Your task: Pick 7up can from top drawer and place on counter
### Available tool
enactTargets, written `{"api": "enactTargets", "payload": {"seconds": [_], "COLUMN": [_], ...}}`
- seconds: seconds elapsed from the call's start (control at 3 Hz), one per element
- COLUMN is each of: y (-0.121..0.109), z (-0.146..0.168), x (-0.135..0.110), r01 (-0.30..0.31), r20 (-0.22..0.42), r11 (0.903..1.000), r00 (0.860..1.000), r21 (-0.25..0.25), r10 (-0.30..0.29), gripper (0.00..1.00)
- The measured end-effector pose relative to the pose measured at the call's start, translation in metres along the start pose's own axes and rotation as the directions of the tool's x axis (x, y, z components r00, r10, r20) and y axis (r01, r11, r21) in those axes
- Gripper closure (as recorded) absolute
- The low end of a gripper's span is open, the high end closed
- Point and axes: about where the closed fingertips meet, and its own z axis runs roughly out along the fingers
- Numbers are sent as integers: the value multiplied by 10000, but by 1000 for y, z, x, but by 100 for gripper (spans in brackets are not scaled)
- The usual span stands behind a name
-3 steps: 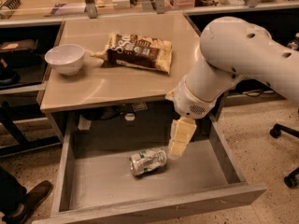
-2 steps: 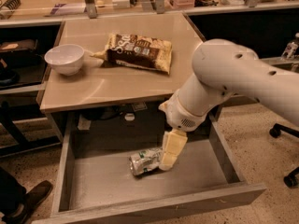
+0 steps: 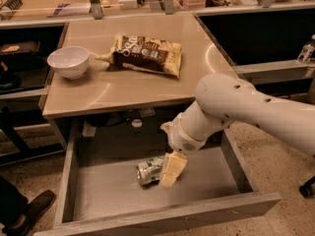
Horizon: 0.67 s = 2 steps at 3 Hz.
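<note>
The 7up can (image 3: 148,170) lies on its side on the floor of the open top drawer (image 3: 162,218), near the middle. It is silvery with green marks and dented. My gripper (image 3: 170,173) hangs from the white arm down into the drawer, right against the can's right end. Its cream fingers (image 3: 173,168) overlap the can's right side. The counter (image 3: 118,90) is the beige tabletop just above and behind the drawer.
On the counter stand a white bowl (image 3: 69,61) at the left and a brown-and-cream chip bag (image 3: 146,55) in the middle. Dark side shelves flank the counter. A shoe (image 3: 27,211) shows at the bottom left, a chair wheel (image 3: 307,188) at the right.
The arm has swung left and lower into the drawer. The gripper has moved from right of the can to right against its right end. The can has not moved.
</note>
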Motion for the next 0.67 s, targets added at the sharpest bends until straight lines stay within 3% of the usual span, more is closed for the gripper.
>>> {"api": "enactTargets", "payload": {"seconds": [0.67], "y": [-4], "z": [45], "x": [7], "r01": [-92], "r20": [608], "r11": [9995], "r00": [9981], "r21": [-287], "r10": [109], "gripper": [0]}}
